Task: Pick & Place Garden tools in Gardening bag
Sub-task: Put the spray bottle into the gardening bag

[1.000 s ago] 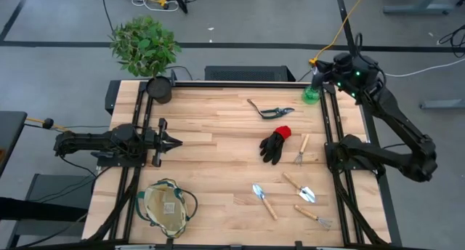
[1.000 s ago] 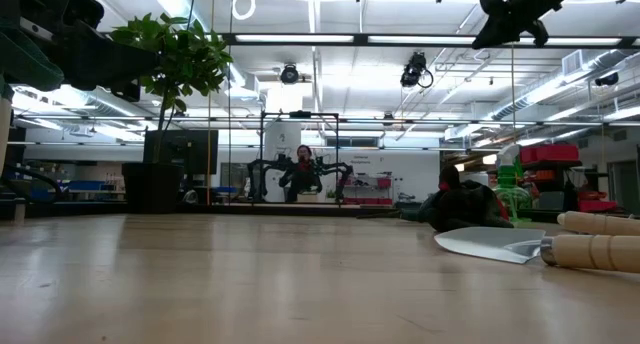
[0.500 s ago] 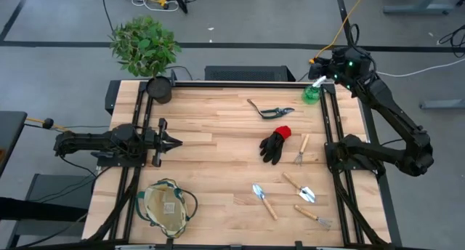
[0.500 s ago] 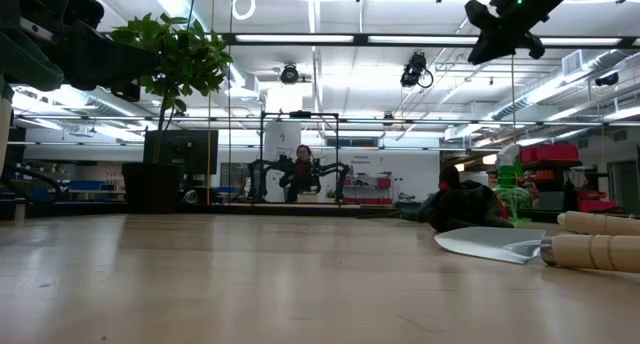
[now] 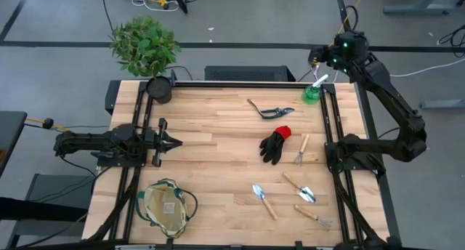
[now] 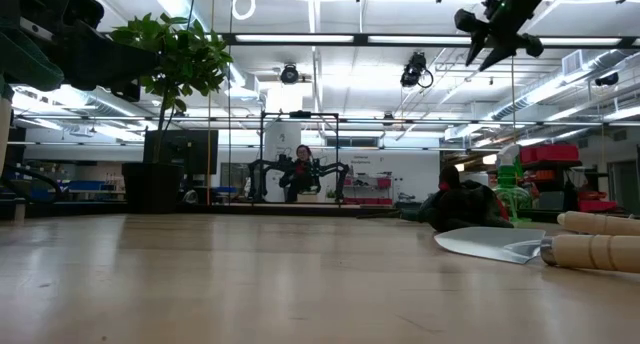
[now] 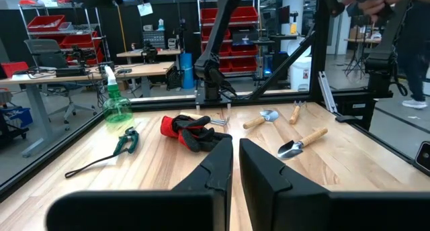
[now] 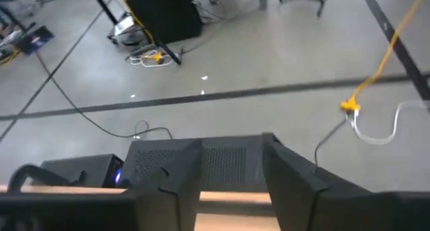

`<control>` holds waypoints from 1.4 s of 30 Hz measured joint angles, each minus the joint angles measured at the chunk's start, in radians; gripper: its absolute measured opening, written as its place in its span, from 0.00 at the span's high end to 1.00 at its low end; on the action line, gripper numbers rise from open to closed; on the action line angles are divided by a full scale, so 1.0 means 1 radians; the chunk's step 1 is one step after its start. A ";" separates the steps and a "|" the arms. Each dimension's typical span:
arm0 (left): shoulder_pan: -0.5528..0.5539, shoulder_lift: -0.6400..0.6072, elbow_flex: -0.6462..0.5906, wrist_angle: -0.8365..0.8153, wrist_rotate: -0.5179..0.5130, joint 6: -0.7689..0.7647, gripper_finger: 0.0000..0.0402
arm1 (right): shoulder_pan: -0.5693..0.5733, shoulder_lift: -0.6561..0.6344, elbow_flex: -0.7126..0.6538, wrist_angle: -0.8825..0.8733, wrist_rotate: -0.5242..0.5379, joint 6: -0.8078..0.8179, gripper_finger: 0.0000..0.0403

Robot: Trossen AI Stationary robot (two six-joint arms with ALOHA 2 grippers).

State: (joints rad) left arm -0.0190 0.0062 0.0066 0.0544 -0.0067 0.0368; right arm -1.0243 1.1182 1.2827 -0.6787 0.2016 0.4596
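The beige gardening bag (image 5: 168,206) sits upright at the near left of the table. The garden tools lie on the right half. These are the green spray bottle (image 5: 312,92) in the far right corner, the pruning shears (image 5: 270,110), the black glove with red cuff (image 5: 275,145), a hand fork (image 5: 301,150), two trowels (image 5: 263,199) (image 5: 300,187) and another fork (image 5: 314,216). My right gripper (image 5: 318,58) hangs open high over the far right corner, past the spray bottle, holding nothing. My left gripper (image 5: 174,141) rests shut and level at the left side.
A leafy plant (image 5: 145,45) stands at the far left corner, in a black round pot (image 5: 159,89) on the table. Black frame rails (image 5: 330,134) run along both sides of the table. The middle of the wooden tabletop (image 5: 218,155) is bare.
My right gripper has moved toward the table's far edge, now reaching past it. It has rolled and tipped, and its fingers have opened. The spray bottle beneath it now shows more fully. Nothing on the table has moved.
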 joint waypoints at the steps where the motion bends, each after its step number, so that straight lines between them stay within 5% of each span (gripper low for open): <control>1: 0.000 0.000 0.000 0.000 0.000 0.000 0.92 | -0.004 0.007 0.000 -0.003 -0.001 0.022 0.59; 20: 0.000 0.000 0.000 0.000 0.000 0.000 0.92 | -0.016 0.069 0.000 -0.181 -0.045 0.271 0.27; 42: 0.000 0.000 0.000 0.000 0.000 0.000 0.92 | 0.050 -0.011 -0.024 -0.282 -0.060 0.156 0.25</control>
State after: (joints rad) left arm -0.0192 0.0063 0.0067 0.0544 -0.0066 0.0368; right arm -0.9740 1.1069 1.2585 -0.9607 0.1415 0.6152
